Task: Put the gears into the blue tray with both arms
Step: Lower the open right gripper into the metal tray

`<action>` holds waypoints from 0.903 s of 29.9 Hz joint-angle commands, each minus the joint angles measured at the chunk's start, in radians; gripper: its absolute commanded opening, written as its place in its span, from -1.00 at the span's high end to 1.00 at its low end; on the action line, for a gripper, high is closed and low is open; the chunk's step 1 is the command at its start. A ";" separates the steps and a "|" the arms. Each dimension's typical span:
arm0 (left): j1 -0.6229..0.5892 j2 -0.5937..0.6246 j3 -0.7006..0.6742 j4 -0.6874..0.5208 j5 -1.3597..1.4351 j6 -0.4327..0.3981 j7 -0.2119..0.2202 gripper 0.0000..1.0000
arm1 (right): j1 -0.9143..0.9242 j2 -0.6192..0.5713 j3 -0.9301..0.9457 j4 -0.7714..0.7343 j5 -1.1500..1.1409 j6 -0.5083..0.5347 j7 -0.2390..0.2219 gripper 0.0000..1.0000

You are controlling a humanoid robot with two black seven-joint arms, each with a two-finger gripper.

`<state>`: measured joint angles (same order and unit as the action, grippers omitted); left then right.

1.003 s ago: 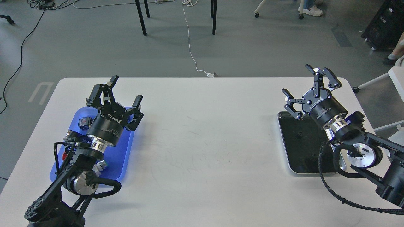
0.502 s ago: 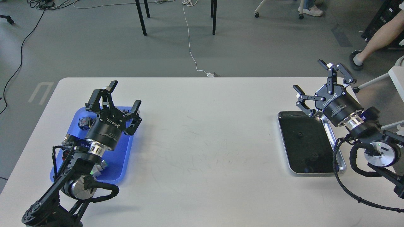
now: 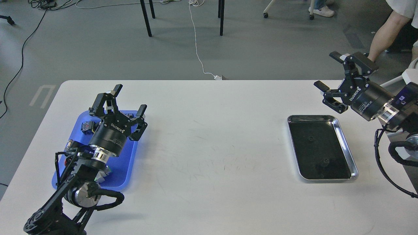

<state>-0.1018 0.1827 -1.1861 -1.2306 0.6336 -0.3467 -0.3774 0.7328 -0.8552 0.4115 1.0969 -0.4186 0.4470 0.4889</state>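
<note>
- The bright blue shallow plastic tray (image 3: 129, 163) with rounded corners lies near the left edge of the white rectangular surface (image 3: 209, 147). Its far end and left side are covered by the black left arm. A red-and-blue small part (image 3: 86, 126) sits at its far left corner.
- The left gripper (image 3: 122, 102) hangs over the far end of the blue tray, its black fingers (image 3: 116, 89) spread wide apart with nothing between them.
- The shiny steel rectangular tray (image 3: 347, 150) with a black floor lies near the right edge of the surface, well apart from the blue tray, its long sides running away from the camera.
- Two tiny black toothed gears rest on that black floor: one gear (image 3: 310, 139) near the middle of the far half, the other gear (image 3: 324, 161) nearer the front (both faint against the dark floor).
- The right gripper (image 3: 336, 80) is held above the far right corner of the surface, beyond and to the right of the steel tray, not over it. Its fingers (image 3: 321, 86) stand open and hold nothing.
- A broad bare stretch of the surface lies between the two trays, with only light scuff marks.
- Beyond the far edge, on the grey floor, a white cable (image 3: 196, 42) runs toward the surface, and black table legs (image 3: 146, 18) stand further back.
</note>
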 commanded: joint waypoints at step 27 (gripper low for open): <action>0.001 0.004 0.002 -0.020 0.000 -0.002 0.002 -0.96 | 0.668 0.136 -0.922 -0.132 -1.134 -0.048 0.000 -0.96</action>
<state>-0.1017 0.1875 -1.1842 -1.2502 0.6336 -0.3483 -0.3763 1.4007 -0.7868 -0.4756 1.0026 -1.5427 0.4231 0.4884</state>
